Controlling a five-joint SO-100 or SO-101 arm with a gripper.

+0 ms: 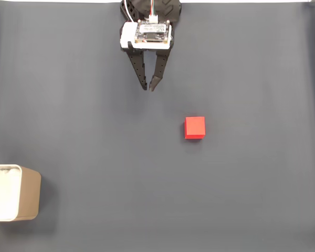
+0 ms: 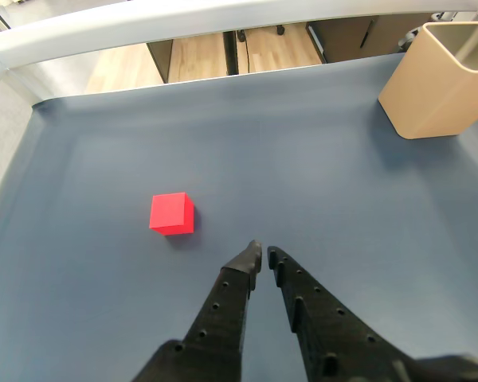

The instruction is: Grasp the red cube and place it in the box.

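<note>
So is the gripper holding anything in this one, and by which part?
Nothing is held. The gripper has its jaws nearly together with nothing between them, and the red cube sits apart on the mat, untouched.

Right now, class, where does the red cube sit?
In the fixed view the red cube lies on the mat right of centre, below-right of the gripper.

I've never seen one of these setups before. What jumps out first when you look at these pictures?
The bright red cube stands out most, alone on the dark grey mat near the middle of the fixed view. Above it in that view hangs the black two-fingered tool, its tips nearly together and holding nothing. A tan box sits at the lower left edge, well apart from both.
</note>
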